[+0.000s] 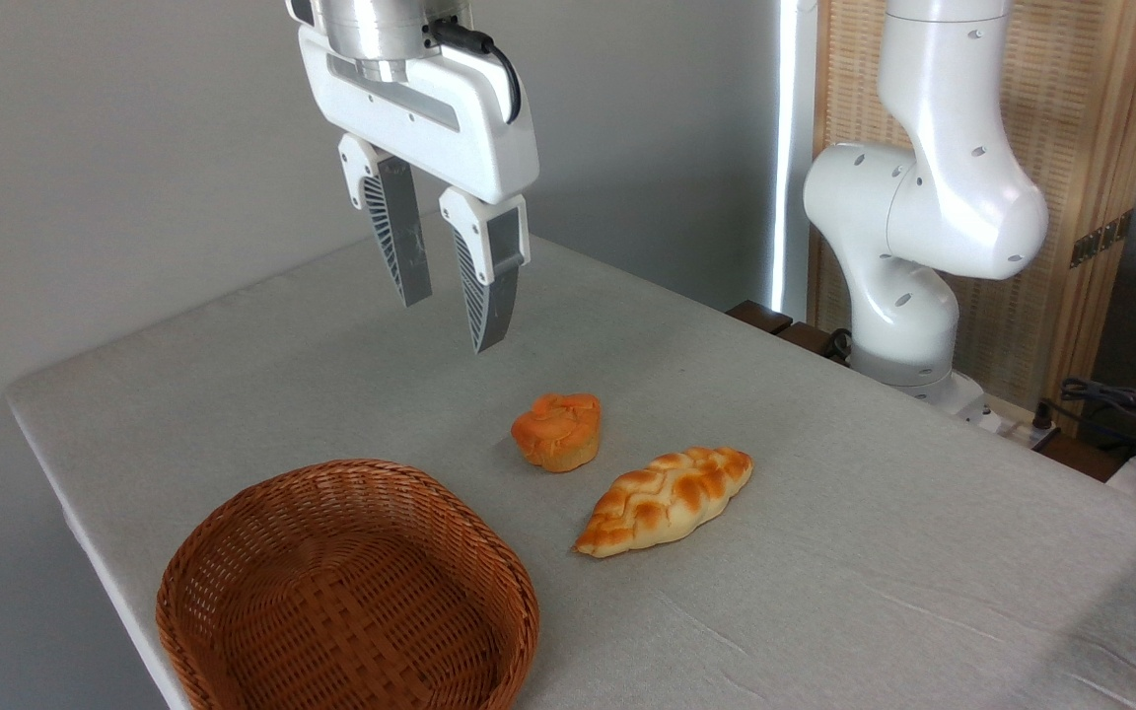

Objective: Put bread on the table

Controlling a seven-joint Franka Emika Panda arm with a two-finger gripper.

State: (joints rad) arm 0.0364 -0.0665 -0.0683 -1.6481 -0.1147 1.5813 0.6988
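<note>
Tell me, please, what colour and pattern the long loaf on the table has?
The bread is pale cream with golden-orange braided ridges, seen clearly in the fixed camera view.

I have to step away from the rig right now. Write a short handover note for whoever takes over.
Gripper: open, empty, raised above the table's far left part, clear of everything.
Bread: lying flat on the table cloth, right of the muffin, outside the basket.
Basket: empty, at the near left corner.
Done: the bread is on the table and released.
Left: apparently nothing; just confirm the arm is parked.
</note>
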